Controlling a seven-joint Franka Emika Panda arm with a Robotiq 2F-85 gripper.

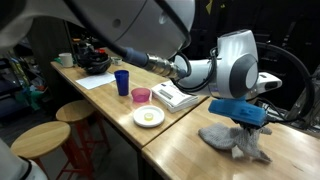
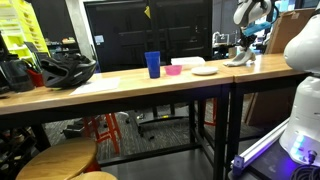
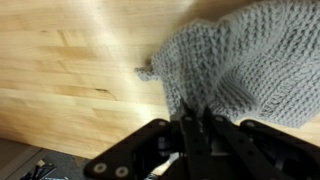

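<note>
A grey knitted cloth (image 3: 250, 60) lies on the light wooden table (image 3: 60, 70), filling the upper right of the wrist view. My gripper (image 3: 195, 118) is shut, its two fingertips pinching the cloth's near edge. In both exterior views the gripper (image 1: 243, 124) (image 2: 243, 46) stands straight over the cloth (image 1: 232, 140) (image 2: 240, 59) near the table's end. The cloth rises to a peak where the fingers hold it, and the rest of it rests on the wood.
Further along the table stand a white plate (image 1: 149, 117) with something yellow on it, a pink bowl (image 1: 141, 95), a blue cup (image 1: 122, 82), a white box (image 1: 178, 96) and a black helmet (image 1: 96, 64). Round wooden stools (image 1: 40, 140) stand beside the table.
</note>
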